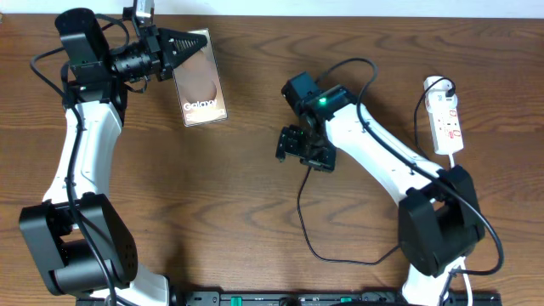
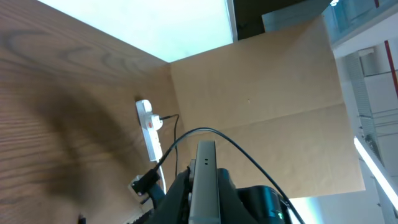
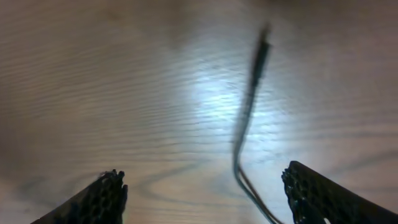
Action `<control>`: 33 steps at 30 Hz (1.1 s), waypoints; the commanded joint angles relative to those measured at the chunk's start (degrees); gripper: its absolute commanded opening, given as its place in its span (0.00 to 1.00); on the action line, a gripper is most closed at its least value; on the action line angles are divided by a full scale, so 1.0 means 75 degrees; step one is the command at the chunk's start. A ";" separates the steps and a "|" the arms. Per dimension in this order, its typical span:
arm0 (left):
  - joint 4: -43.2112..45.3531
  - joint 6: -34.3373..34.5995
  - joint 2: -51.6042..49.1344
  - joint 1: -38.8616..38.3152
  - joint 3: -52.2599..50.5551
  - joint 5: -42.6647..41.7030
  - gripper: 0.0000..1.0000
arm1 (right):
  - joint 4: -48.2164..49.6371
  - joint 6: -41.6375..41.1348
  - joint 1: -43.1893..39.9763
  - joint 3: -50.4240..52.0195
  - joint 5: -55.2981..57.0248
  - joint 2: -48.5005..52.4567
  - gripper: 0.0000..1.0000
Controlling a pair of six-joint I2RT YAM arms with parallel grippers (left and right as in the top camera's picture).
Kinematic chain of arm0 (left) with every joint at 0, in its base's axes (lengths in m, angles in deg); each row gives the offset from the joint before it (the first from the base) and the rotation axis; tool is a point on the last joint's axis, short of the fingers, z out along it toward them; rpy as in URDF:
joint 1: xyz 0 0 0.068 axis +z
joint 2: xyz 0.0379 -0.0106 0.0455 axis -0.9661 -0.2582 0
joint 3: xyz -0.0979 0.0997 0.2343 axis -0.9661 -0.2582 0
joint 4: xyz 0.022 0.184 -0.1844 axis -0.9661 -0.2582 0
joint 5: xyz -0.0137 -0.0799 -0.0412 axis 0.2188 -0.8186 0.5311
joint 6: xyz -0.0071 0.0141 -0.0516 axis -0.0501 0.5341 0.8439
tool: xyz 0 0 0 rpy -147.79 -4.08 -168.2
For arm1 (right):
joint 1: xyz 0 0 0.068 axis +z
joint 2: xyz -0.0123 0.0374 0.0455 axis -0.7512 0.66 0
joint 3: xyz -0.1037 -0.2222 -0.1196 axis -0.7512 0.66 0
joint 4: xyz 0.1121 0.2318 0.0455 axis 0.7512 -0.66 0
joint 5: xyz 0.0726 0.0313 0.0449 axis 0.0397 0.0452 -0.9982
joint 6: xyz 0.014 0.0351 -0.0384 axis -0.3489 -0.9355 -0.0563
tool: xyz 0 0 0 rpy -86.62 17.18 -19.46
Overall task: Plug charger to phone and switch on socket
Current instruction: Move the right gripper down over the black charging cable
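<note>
The phone (image 1: 204, 98), a light pinkish slab with white "Galaxy" lettering, is at the table's back left, and my left gripper (image 1: 191, 44) is shut on its far end. In the left wrist view the phone's thin grey edge (image 2: 204, 168) stands between the shut jaws of my left gripper (image 2: 203, 193). The charger's thin black cable (image 1: 302, 204) loops over the middle of the table. My right gripper (image 1: 297, 146) hangs over its free end. In the right wrist view the cable (image 3: 247, 124) and its plug tip (image 3: 262, 46) lie on the wood between the open fingers of my right gripper (image 3: 205, 190), untouched. The white socket (image 1: 446, 119) lies at the far right.
A white plug with a black lead enters the socket's far end. The right arm's white links (image 1: 382, 161) cross the table's right half. A brown board wall (image 2: 261, 81) stands at the table's right end. The socket (image 2: 149, 127) also shows in the left wrist view.
</note>
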 commanded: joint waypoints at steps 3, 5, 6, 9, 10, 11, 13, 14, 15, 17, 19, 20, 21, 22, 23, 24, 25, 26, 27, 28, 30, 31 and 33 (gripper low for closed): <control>0.0070 -0.0079 0.0166 0.0047 0.0227 -0.0277 0.07 | -0.0484 -0.1037 0.0003 -0.0154 0.0781 0.0064 0.78; 0.0070 -0.0076 0.0166 0.0047 0.0227 -0.0277 0.07 | -0.0560 -0.1081 0.0006 -0.0125 0.0877 0.0067 0.78; 0.0070 -0.0079 0.0166 0.0047 0.0227 -0.0277 0.07 | -0.0562 -0.1096 0.0012 -0.0102 0.0906 0.0067 0.78; 0.0070 -0.0079 0.0166 0.0047 0.0227 -0.0277 0.07 | -0.0527 -0.1125 0.0061 -0.0023 0.0970 0.0096 0.78; 0.0070 -0.0079 0.0166 0.0047 0.0227 -0.0277 0.07 | -0.0530 -0.1224 0.0096 -0.0015 0.1058 0.0137 0.78; 0.0070 -0.0079 0.0166 0.0047 0.0227 -0.0277 0.07 | -0.0525 -0.1285 0.0134 -0.0015 0.1122 0.0198 0.78; 0.0070 -0.0079 0.0166 0.0047 0.0227 -0.0277 0.07 | -0.0481 -0.1387 0.0201 -0.0015 0.1169 0.0382 0.76; 0.0070 -0.0079 0.0166 0.0047 0.0227 -0.0274 0.07 | -0.0408 -0.1384 0.0227 -0.0015 0.1160 0.0501 0.75; 0.0070 -0.0079 0.0166 0.0047 0.0227 -0.0277 0.08 | -0.0323 -0.1384 0.0239 -0.0015 0.1160 0.0606 0.74; 0.0073 -0.0079 0.0166 0.0047 0.0227 -0.0277 0.07 | -0.0117 -0.1378 0.0254 -0.0015 0.1166 0.0799 0.72; 0.0070 -0.0079 0.0166 0.0047 0.0227 -0.0274 0.07 | 0.0041 -0.1378 0.0254 -0.0015 0.1169 0.0941 0.71; 0.0070 -0.0079 0.0166 0.0047 0.0227 -0.0274 0.07 | 0.0082 -0.1381 0.0254 -0.0015 0.1169 0.0970 0.69; 0.0073 -0.0079 0.0166 0.0047 0.0227 -0.0277 0.08 | 0.0117 -0.1381 0.0256 -0.0015 0.1204 0.1023 0.68; 0.0070 -0.0079 0.0166 0.0047 0.0227 -0.0277 0.08 | 0.0134 -0.1384 0.0262 -0.0015 0.1271 0.1035 0.67; 0.0073 -0.0079 0.0166 0.0047 0.0227 -0.0277 0.08 | 0.0152 -0.1396 0.0265 -0.0015 0.1355 0.1058 0.67; 0.0070 -0.0079 0.0166 0.0047 0.0227 -0.0274 0.07 | 0.0157 -0.1443 0.0262 -0.0015 0.1486 0.1064 0.67; 0.0073 -0.0082 0.0166 0.0047 0.0227 -0.0274 0.07 | 0.0154 -0.1521 0.0262 -0.0012 0.1620 0.1072 0.67; 0.0070 -0.0111 0.0166 0.0047 0.0227 -0.0274 0.08 | 0.0154 -0.1556 0.0262 -0.0012 0.1719 0.1078 0.67; 0.0070 -0.0134 0.0166 0.0047 0.0227 -0.0271 0.08 | 0.0175 -0.1559 0.0262 -0.0012 0.1775 0.1078 0.67; 0.0073 -0.0137 0.0166 0.0047 0.0227 -0.0271 0.07 | 0.0204 -0.1556 0.0262 -0.0012 0.1798 0.1078 0.67; 0.0073 -0.0137 0.0166 0.0047 0.0227 -0.0271 0.07 | 0.0268 -0.1556 0.0262 -0.0012 0.1845 0.1087 0.64; 0.0073 -0.0137 0.0166 0.0047 0.0227 -0.0271 0.07 | 0.0300 -0.1556 0.0262 -0.0012 0.1853 0.1110 0.63; 0.0073 -0.0137 0.0166 0.0047 0.0227 -0.0271 0.07 | 0.0347 -0.1559 0.0262 -0.0012 0.1845 0.1192 0.61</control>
